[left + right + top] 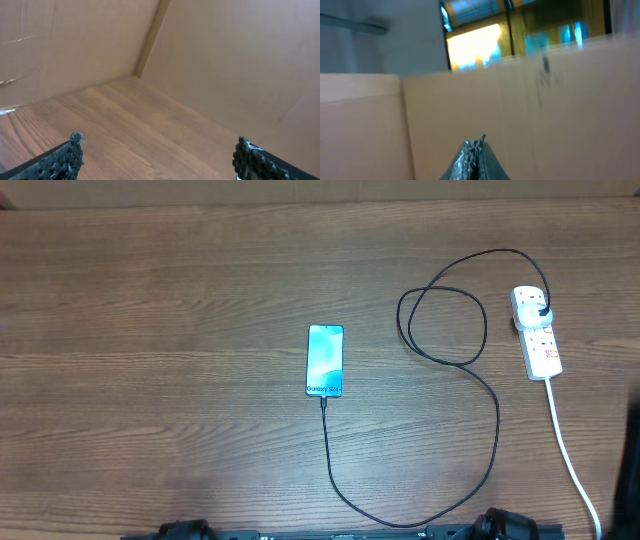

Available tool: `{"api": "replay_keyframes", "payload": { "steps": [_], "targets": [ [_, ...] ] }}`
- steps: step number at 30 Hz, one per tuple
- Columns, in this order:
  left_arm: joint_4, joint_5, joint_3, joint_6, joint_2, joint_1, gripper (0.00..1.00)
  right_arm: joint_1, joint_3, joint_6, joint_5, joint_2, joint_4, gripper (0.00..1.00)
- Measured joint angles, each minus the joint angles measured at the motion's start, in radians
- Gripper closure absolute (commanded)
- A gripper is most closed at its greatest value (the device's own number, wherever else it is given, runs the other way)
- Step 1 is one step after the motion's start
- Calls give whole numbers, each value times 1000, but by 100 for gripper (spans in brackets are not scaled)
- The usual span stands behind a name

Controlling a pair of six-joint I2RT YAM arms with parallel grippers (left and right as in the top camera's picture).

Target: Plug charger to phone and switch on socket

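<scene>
Charger [495, 420] tip in phone [325, 361], plug [541, 311] in socket [541, 350]

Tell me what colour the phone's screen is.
The phone has a bright blue-cyan screen, clearest in the overhead view.

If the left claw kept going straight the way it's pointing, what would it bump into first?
Probably the cardboard wall, near its corner. The left gripper, open, points across wooden table toward it, with nothing between. Depth is unclear, so it might graze the table first.
</scene>
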Motion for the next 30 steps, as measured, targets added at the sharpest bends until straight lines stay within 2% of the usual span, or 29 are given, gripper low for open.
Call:
{"api": "replay_keyframes", "payload": {
  "steps": [4, 8, 9, 14, 17, 21, 26, 30],
  "targets": [
    [72, -4, -18, -83, 0, 0, 0, -11, -33, -32, -2, -168, 39, 95],
    [270, -8, -165, -165, -5, 0, 1, -17, -38, -93, -4, -259, 44, 95],
    [273, -7, -175, -167, -5, 0, 0, -16, -39, -98, -3, -265, 45, 93],
    [548, 24, -494, -195, -7, 0, 1, 28, -38, -128, -3, -288, 49, 93],
    [734, 66, -702, -201, -5, 0, 1, 60, -11, -136, -3, -289, 54, 89],
    [1019, 121, -979, -210, -2, 0, 1, 85, 45, -142, -3, -290, 83, 71],
    [1320, 159, -1284, -216, -1, 0, 0, 100, 77, -143, -7, -304, 126, 69],
    [1471, 169, -1451, -216, 0, 0, 0, 99, 78, -144, -8, -313, 135, 68]
  ]
}}
